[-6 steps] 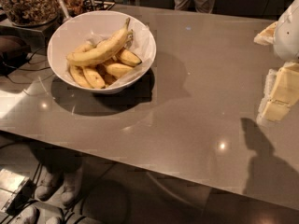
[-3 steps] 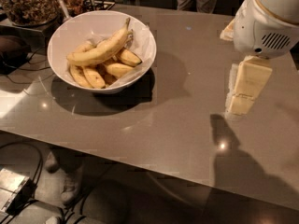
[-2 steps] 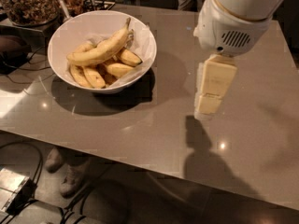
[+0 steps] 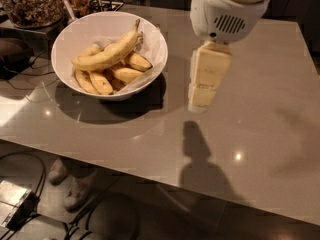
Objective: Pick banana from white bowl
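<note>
The long, curved yellow banana [image 4: 107,54] tops the round white bowl [image 4: 67,34] at nine o'clock of the empty cream gripper [image 4: 199,103], open but how far impossible to tell, with open grey counter [image 4: 260,109] toward three and six.

Smooth, glossy grey-brown worktop [image 4: 265,104] mirroring lamp spots, smooth white bowl [image 4: 56,54] with crinkled matt paper lining [image 4: 152,38], banana [image 4: 107,55] in matt yellow skin faintly marked brown, clear glass jar [image 4: 30,4], matt cream plastic gripper [image 4: 200,101] above the worktop, right of the bowl
</note>
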Available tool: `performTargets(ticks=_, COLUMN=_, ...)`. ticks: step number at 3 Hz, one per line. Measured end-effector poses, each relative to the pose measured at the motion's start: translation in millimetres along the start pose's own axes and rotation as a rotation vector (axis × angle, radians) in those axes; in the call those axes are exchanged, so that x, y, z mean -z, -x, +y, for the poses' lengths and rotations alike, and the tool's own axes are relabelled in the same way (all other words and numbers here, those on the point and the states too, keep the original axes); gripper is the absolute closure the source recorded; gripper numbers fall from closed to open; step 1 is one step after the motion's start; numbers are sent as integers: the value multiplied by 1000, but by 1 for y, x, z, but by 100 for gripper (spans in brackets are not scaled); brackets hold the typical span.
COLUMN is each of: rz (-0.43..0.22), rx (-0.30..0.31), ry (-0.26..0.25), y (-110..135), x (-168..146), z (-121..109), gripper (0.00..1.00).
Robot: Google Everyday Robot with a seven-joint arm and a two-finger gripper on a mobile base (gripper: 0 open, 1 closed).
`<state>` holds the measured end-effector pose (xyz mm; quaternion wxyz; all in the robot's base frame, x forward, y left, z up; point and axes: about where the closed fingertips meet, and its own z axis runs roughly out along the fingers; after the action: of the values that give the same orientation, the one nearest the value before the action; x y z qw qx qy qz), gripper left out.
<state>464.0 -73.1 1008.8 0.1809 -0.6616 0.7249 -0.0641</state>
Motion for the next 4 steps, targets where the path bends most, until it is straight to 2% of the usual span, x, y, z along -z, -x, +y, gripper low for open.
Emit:
performTargets(ticks=1, rz=-10, rx=81, ry=-40, y=47, x=4, z=-28, gripper=0)
performTargets(ticks=2, rz=7, rx=185, ry=-50, y=94, x=-5, z=-49, gripper=0)
performTargets(ticks=4, rz=-23, rx=214, ry=-79, y=117, x=-5, z=-56, gripper=0)
